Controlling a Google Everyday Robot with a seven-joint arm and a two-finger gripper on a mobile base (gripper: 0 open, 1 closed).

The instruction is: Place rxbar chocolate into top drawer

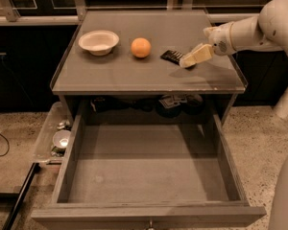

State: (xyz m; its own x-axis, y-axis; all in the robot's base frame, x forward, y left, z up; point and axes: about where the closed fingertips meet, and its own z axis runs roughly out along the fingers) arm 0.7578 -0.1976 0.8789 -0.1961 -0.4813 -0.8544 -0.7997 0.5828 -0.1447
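The rxbar chocolate [172,56] is a small black bar lying flat on the grey cabinet top [115,73], right of the orange. My gripper [188,61] comes in from the right on a white arm, and its cream fingers hover above the bar's right end. The bar's right end is hidden behind the fingers. The top drawer [149,174] is pulled wide open below the cabinet top, and its flat grey bottom holds nothing. A small knob [149,223] shows on its front.
An orange [140,47] and a white bowl [99,41] stand on the cabinet top, left of the bar. A clear plastic bin [55,135] of small items sits on the floor left of the drawer. My white arm [278,28] fills the right edge.
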